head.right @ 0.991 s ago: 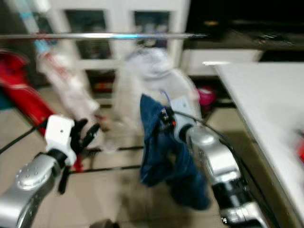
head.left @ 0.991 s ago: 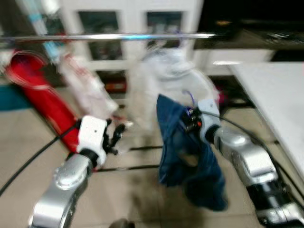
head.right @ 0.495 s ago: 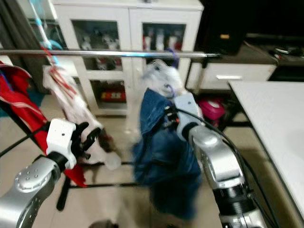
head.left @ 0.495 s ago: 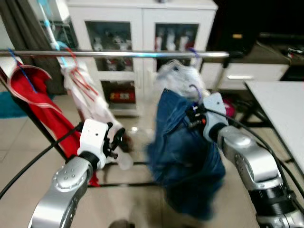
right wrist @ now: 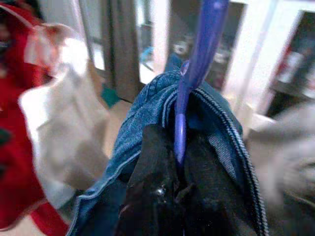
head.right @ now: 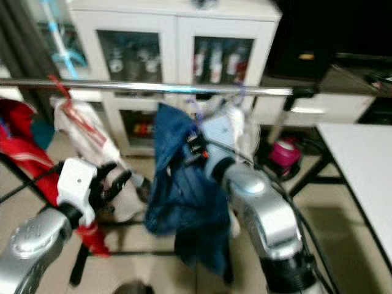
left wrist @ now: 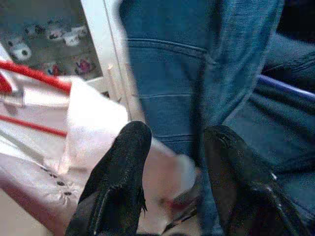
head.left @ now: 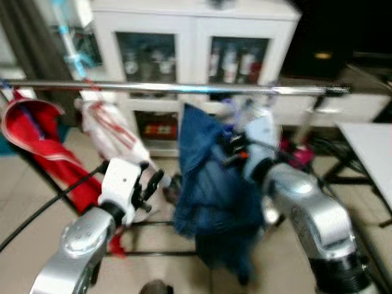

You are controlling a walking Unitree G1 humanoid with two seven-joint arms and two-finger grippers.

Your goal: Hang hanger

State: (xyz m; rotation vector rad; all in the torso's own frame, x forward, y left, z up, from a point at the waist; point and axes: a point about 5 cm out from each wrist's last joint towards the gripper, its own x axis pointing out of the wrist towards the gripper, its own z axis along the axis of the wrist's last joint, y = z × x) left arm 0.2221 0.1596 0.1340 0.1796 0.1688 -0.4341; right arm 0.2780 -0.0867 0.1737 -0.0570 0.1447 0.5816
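A blue denim garment (head.left: 208, 184) hangs from a purple hanger (right wrist: 197, 59). My right gripper (head.left: 231, 147) is shut on the hanger's neck, just under the silver rail (head.left: 184, 89). The hanger's hook sits blurred close below the rail; I cannot tell whether it touches. In the right wrist view the black fingers (right wrist: 147, 182) clamp the purple stem, with denim folded around them. My left gripper (head.left: 154, 179) is open, lower and to the left of the denim. Its two fingers (left wrist: 125, 162) stand apart with nothing between them, facing the denim and a white cloth.
A red garment (head.left: 37, 141) and a white garment (head.left: 113, 131) hang on the rail's left part, and a pale garment (head.left: 263, 119) hangs behind my right gripper. A white glass-door cabinet (head.left: 190, 37) stands behind. A white table (head.left: 370, 150) is at the right.
The whole view has shifted and is blurred. My right gripper has carried the denim and hanger up and left, closer to the rail. The left gripper stays open.
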